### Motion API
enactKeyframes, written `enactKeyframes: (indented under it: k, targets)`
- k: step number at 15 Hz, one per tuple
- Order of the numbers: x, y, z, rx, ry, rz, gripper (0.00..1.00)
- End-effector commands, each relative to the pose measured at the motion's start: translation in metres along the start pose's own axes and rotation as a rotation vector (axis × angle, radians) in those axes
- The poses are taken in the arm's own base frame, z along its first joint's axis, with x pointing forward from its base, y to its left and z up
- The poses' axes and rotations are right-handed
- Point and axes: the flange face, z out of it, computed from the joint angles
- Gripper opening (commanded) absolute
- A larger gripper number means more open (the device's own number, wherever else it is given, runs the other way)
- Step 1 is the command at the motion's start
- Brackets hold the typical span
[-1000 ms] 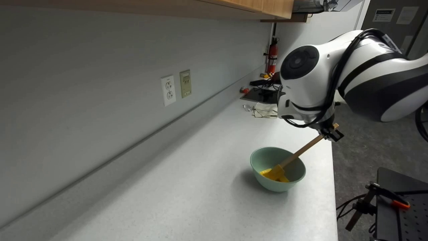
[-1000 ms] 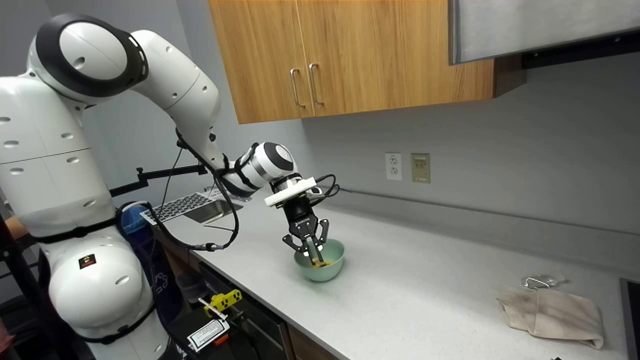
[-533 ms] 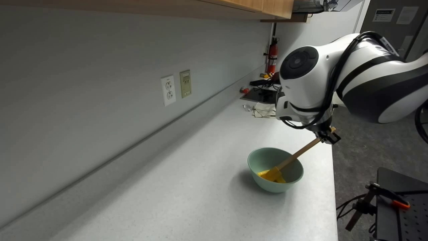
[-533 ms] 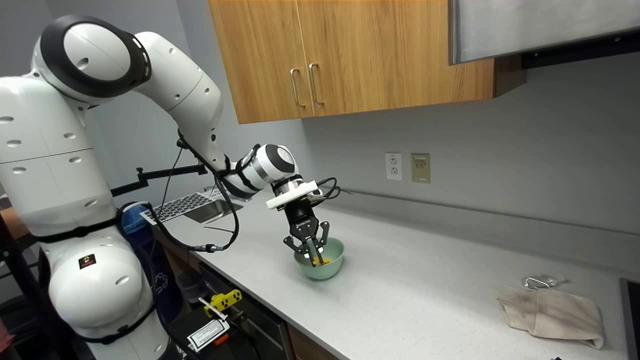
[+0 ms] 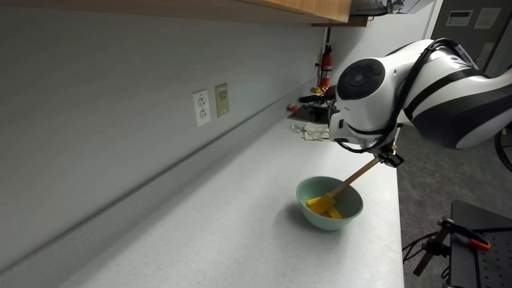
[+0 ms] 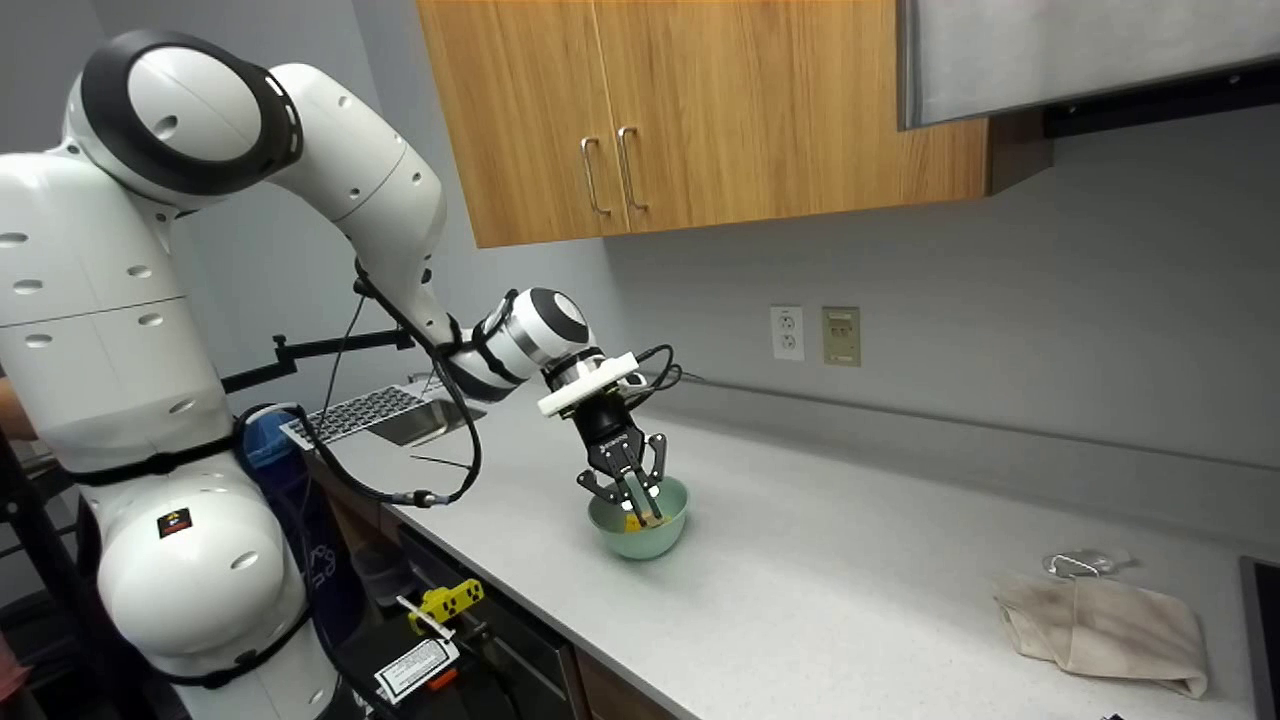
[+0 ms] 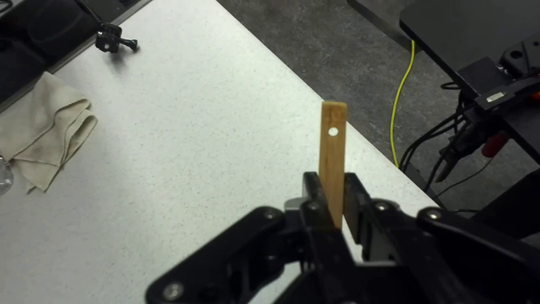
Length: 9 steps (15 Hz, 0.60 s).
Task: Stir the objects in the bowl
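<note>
The pale mint-green bowl (image 5: 326, 225) stands upright on the white counter and shows in both exterior views (image 6: 645, 546). Yellow bits, the objects (image 5: 334, 213), lie at its bottom, partly under the flat yellow-orange head of a wooden-handled spatula (image 5: 356, 175). In an exterior view a little yellow (image 6: 632, 522) shows behind my fingers. My gripper (image 5: 392, 160) is shut on the wooden handle, above the bowl's rim on its counter-edge side. The handle slants down into the bowl. In the wrist view my fingers (image 7: 331, 179) pinch the handle; its holed end sticks out past them. The bowl is out of the wrist view.
A folded beige cloth (image 6: 1105, 630) lies along the counter near a black cooktop (image 5: 314, 114). A small black mount (image 7: 110, 39) lies by the cooktop. The counter's front edge (image 5: 399, 224) runs close to the bowl. A wall with outlets (image 5: 201, 108) is behind.
The bowl slid slightly early on, then stayed put. My gripper moved a little sideways with the spatula. The spatula's head shifted across the bowl, and more of the yellow bits show beside it.
</note>
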Motion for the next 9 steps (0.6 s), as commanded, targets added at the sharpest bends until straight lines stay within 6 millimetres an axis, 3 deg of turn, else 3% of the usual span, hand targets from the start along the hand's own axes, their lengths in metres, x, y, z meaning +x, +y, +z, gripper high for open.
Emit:
enactKeyframes:
  k: [1,9]
  targets:
    - [-0.0012,0.0037,-0.0027,-0.048,-0.022,0.025,0.04]
    - [-0.0056,0.0046,-0.0046,-0.077,-0.115,0.019,0.04]
